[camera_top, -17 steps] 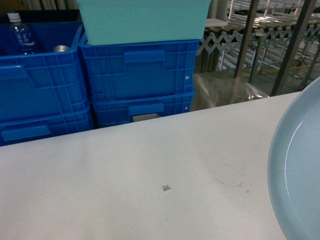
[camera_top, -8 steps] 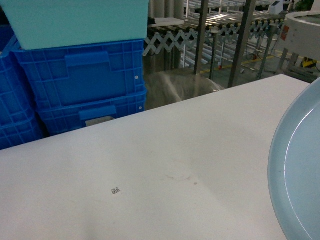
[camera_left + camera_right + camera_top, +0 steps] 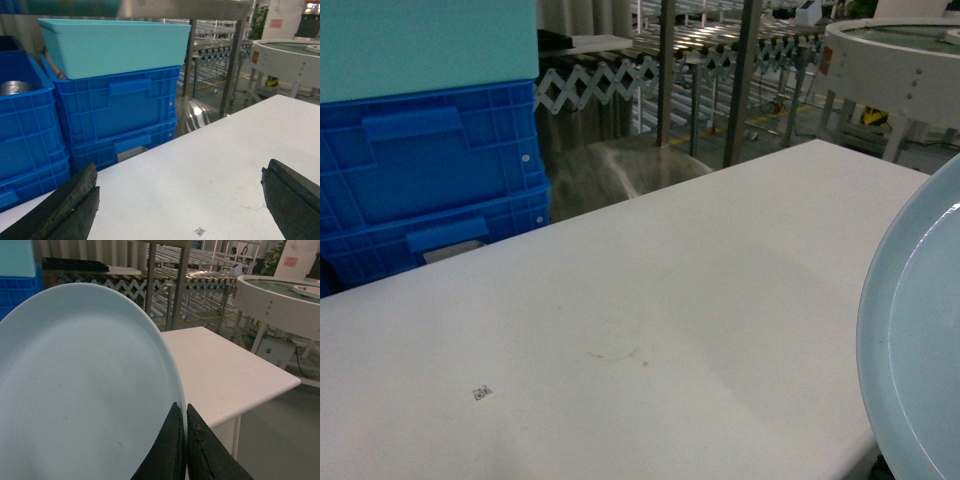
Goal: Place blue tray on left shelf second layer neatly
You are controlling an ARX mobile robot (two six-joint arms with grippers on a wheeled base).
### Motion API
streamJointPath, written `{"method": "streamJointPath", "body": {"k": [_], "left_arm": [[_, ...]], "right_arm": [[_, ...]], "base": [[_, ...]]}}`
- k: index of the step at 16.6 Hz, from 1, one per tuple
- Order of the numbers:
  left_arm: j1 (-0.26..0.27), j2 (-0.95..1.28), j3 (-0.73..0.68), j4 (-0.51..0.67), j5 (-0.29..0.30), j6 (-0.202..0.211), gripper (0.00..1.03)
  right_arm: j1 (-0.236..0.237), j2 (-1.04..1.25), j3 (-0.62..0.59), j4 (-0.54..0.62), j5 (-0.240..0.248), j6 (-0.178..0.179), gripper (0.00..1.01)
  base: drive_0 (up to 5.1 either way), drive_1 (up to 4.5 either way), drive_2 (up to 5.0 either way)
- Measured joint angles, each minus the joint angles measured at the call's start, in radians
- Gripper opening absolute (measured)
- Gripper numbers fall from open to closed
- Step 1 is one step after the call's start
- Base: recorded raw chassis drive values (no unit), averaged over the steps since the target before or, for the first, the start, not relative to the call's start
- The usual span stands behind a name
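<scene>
The blue tray (image 3: 920, 340) is a pale blue dish standing on edge at the right border of the head view, above the white table (image 3: 650, 300). It fills the left of the right wrist view (image 3: 80, 390). My right gripper (image 3: 185, 412) is shut on the tray's rim, one finger on each side. My left gripper (image 3: 179, 172) hangs open over the table, with nothing between its fingers (image 3: 75, 200). Steel uprights (image 3: 665, 70) and a steel shelf board (image 3: 185, 7) of the left shelf stand behind the table. I cannot make out its layers.
Stacked dark-blue crates (image 3: 430, 180) with a teal box (image 3: 420, 45) on top stand at the table's far left. A roller conveyor (image 3: 720, 45) and a round white machine (image 3: 895, 60) lie beyond. The table's right corner (image 3: 292, 382) drops to the floor.
The head view has swung to the right: crates and teal box slid leftward and the round white machine came into sight. The tray keeps its place at the right border.
</scene>
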Motion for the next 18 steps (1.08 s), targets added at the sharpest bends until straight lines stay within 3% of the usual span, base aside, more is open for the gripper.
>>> {"method": "streamJointPath", "body": {"k": [18], "left_arm": [[0.0, 0.0, 0.0, 0.0, 0.0, 0.0, 0.98]], "right_arm": [[0.0, 0.0, 0.0, 0.0, 0.0, 0.0, 0.02]], "base": [[-1.6, -1.56, -1.6]]}}
